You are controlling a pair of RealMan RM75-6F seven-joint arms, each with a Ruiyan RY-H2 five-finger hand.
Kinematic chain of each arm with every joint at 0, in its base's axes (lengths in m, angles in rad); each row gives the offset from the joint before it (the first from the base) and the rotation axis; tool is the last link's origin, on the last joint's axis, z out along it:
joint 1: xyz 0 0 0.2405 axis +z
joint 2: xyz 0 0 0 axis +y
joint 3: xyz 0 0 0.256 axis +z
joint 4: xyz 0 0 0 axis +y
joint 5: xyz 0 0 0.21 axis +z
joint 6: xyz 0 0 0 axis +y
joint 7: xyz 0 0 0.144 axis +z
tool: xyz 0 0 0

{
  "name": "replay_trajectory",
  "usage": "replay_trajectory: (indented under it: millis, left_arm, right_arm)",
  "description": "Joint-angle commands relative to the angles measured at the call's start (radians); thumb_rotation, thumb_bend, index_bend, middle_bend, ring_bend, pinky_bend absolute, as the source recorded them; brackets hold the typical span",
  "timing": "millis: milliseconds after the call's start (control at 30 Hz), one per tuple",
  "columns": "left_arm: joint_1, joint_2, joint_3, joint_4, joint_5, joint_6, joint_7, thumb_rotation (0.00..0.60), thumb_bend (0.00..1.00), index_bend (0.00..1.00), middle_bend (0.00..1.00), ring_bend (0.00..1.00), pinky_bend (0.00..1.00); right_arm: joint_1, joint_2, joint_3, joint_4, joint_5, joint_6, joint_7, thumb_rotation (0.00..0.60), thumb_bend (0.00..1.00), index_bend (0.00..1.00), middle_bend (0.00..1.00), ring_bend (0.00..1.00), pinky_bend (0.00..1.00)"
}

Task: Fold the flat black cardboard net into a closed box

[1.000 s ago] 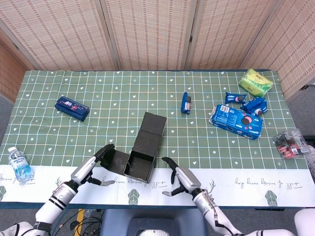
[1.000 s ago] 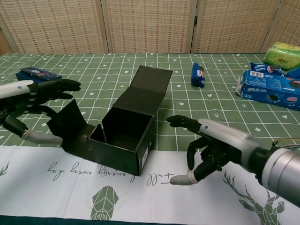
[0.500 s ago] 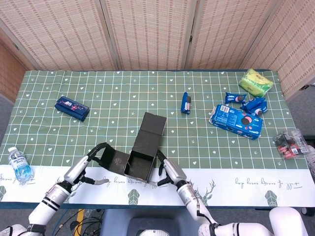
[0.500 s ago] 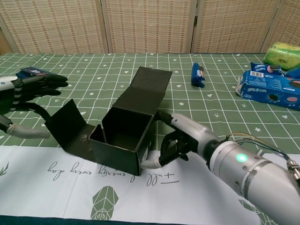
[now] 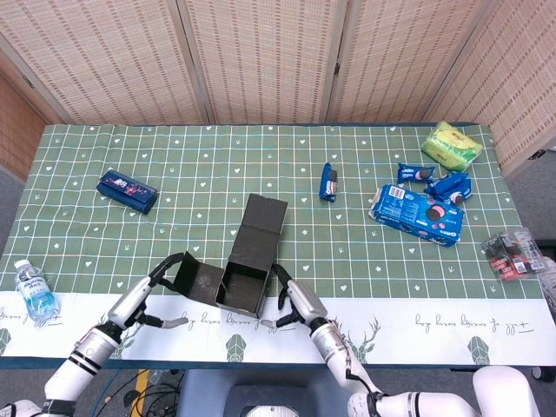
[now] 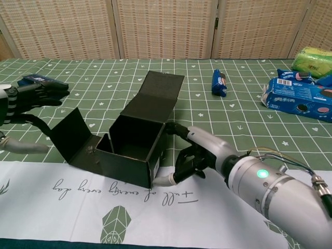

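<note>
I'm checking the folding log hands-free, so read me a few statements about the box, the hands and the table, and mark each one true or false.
1. The black box is closed. False: its top is open and the lid flap stands up.
2. The right hand is against the box's right side. True.
3. The left hand holds the water bottle. False: the bottle stands apart near the table's left edge, and that hand is by the box's left flap.
4. A blue cookie package lies on the table's right part. True.
5. The box stands partly on the white strip of the tablecloth. True.
</note>
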Motion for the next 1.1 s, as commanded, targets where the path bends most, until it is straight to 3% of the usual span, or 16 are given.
replay_trajectory:
  millis: [33,433,600,1100]
  left_arm:
    - [-0.003,0.000,-0.001,-0.003,0.003,-0.004,-0.001,0.600,0.11,0.06,0.03,0.00,0.34]
    - [0.003,0.017,0.004,-0.009,0.014,-0.002,-0.022,0.600,0.11,0.05,0.03,0.00,0.34]
    - [0.005,0.025,0.003,-0.011,0.017,0.002,-0.029,0.600,0.11,0.05,0.03,0.00,0.33]
    - [0.002,0.037,0.009,-0.023,0.022,-0.013,-0.025,0.600,0.11,0.05,0.02,0.00,0.32]
  right_arm:
    - [0.004,-0.030,0.013,0.017,0.000,0.001,0.009,0.600,0.00,0.00,0.00,0.58,0.85]
    - [0.032,-0.172,0.048,0.148,-0.010,0.016,-0.002,0.600,0.01,0.00,0.02,0.58,0.85]
    - [0.034,-0.220,0.062,0.207,-0.034,0.035,0.010,0.600,0.13,0.00,0.07,0.58,0.85]
    - [0.038,-0.189,0.128,0.216,-0.018,0.019,0.000,0.600,0.14,0.00,0.06,0.58,0.85]
